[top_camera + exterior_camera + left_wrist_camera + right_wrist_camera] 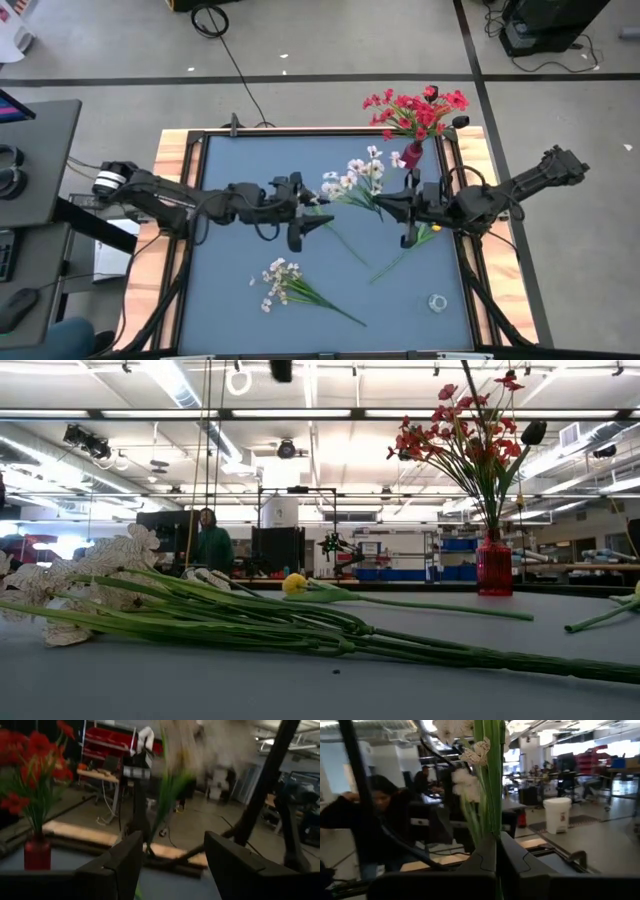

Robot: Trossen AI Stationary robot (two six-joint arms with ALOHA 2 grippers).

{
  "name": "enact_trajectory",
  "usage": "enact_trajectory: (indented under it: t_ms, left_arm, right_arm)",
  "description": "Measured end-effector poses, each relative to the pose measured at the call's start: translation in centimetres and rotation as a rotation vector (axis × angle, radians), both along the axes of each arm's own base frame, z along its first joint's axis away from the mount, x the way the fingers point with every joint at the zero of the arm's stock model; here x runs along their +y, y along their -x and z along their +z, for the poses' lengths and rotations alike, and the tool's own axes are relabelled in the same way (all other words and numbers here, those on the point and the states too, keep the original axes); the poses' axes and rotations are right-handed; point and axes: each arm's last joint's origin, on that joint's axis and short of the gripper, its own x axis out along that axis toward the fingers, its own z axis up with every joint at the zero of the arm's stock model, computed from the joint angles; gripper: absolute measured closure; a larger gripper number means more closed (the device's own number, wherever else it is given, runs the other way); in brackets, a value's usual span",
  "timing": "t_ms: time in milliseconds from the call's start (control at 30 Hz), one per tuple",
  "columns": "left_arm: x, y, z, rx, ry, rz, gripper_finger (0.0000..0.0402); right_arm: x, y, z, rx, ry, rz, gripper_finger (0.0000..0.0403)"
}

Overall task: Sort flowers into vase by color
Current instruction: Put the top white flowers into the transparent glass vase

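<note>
Blue surface (230, 300): right pincer (497, 851) clamped on white flower stems (490, 780), left pincer (172, 862) open just beside.

Evenly lit from overhead in the high view, with soft, faint shadows on the table (230, 300). Strongly backlit in the low view by ceiling light strips (300, 412), glaring white; nearest white spray (90, 575) fairly sharp. Dim and motion-blurred in the left wrist view, red flowers (30, 765) smeared. Brighter in the right wrist view, green stems (489, 775) close and blurred, windows washed out.
</note>
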Motion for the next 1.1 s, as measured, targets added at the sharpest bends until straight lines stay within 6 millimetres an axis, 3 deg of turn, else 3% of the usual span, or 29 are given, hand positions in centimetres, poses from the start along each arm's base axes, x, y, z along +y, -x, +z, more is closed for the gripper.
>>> enact_trajectory:
  t_ms: [233, 400, 533, 800, 1100]
  left_arm:
    - [0.0, -2.9, 1.4, 0.007, -0.028, 0.02, 0.0184]
    - [-0.1, -3.9, 2.3, -0.026, -0.034, 0.021, 0.0192]
    - [0.0, -4.0, 2.9, -0.042, -0.034, 0.024, 0.0234]
    - [1.4, -4.2, 2.9, -0.03, 0.005, -0.018, 0.0388]
    - [1.9, -4.3, 2.6, -0.004, 0.031, -0.042, 0.0397]
  right_arm:
    - [0.3, -1.3, -0.3, -0.036, -0.004, 0.008, 0.0396]
    - [0.2, -1.5, -0.6, -0.018, 0.004, 0.033, 0.0396]
    - [0.3, -1.5, -0.9, 0.021, 0.017, 0.041, 0.0394]
    - [0.2, -1.7, -2.0, 0.115, -0.045, 0.056, 0.0339]
    - [-1.4, -2.3, -3.0, 0.207, -0.149, 0.201, 0.0277]
